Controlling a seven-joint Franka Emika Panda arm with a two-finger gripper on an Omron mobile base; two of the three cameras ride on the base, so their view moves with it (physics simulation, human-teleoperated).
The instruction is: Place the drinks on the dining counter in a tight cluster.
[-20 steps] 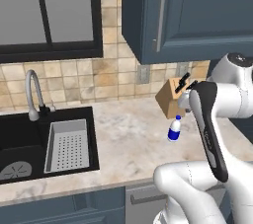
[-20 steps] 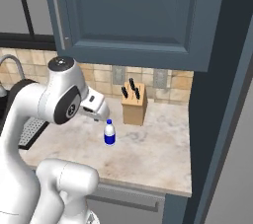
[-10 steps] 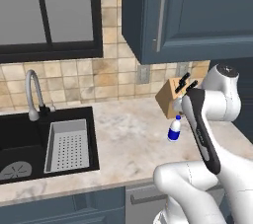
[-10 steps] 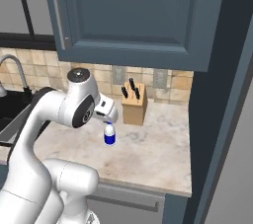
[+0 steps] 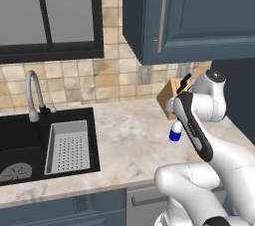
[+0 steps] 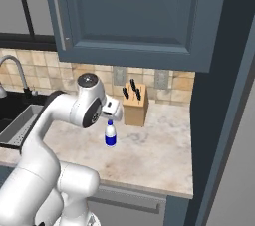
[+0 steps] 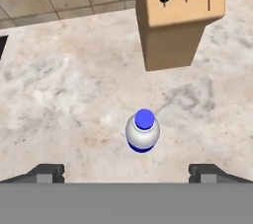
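A small clear bottle (image 7: 142, 131) with a blue label stands upright on the marble sink counter (image 5: 124, 140), in front of a wooden knife block. It shows too in the left base view (image 5: 175, 133) and the right base view (image 6: 110, 135). My gripper (image 7: 127, 172) hangs straight above it and is open. Its two tips are spread wide, one on each side of the bottle, well above the cap and touching nothing. The mustard-yellow bottle, the wine bottle and the dining counter are out of view.
The knife block (image 6: 135, 104) stands just behind the bottle against the tiled backsplash. A black sink (image 5: 25, 140) with a grey drainer basket (image 5: 69, 145) and a faucet (image 5: 32, 95) lies to the left. A dark blue wall cabinet (image 5: 199, 11) hangs overhead, and a tall dark panel (image 6: 224, 95) closes the right.
The arm has swung in over the counter and brought the hand from beside the bottle to directly above it. The bottle has not moved.
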